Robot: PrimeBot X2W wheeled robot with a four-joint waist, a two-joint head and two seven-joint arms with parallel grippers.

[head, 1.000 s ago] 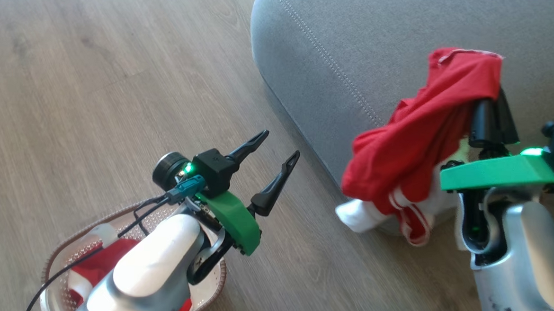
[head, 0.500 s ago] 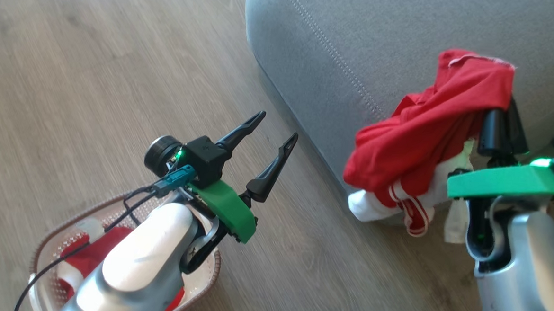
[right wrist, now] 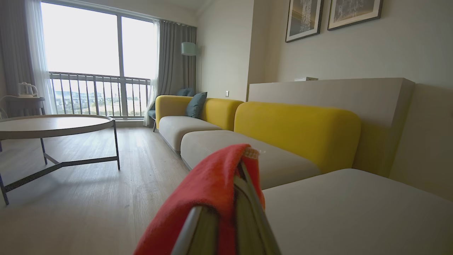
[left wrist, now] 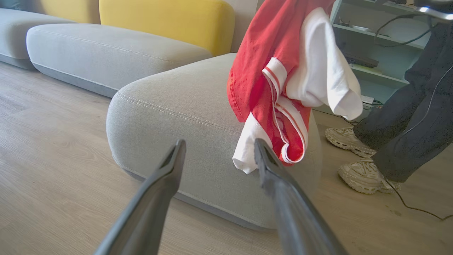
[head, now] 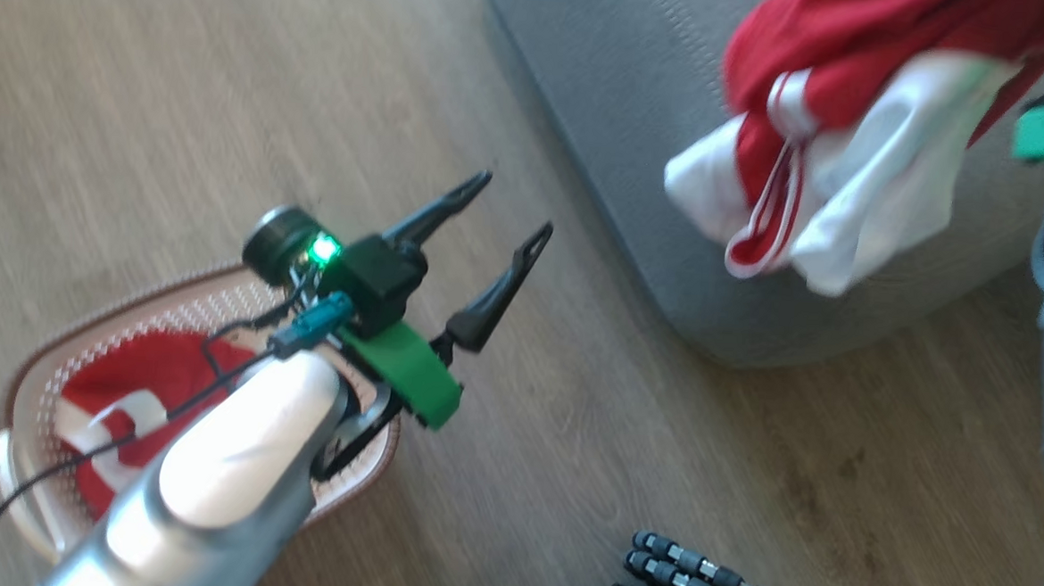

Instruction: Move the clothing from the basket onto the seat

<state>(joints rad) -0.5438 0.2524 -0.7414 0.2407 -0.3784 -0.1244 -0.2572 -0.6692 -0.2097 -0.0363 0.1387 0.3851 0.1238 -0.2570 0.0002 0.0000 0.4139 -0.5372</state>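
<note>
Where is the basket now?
Head view, lower left: the basket sits on the wood floor beneath the left arm, red clothing inside, left of the grey seat.

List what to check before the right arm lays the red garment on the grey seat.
1. Grip: right gripper shut on the held garment: ok.
2. Position: held garment above the seat: cannot tell; it hangs by the corner.
3. Landing spot: seat top bare ahead of the fingers: ok.
4. Other arm: left gripper open, holding nothing: ok.
5. Remaining work: basket emptied: not ok; a second red garment lies inside.
6. Bystander: person's shoes away from the seat: not ok; they stand beside it.
</note>
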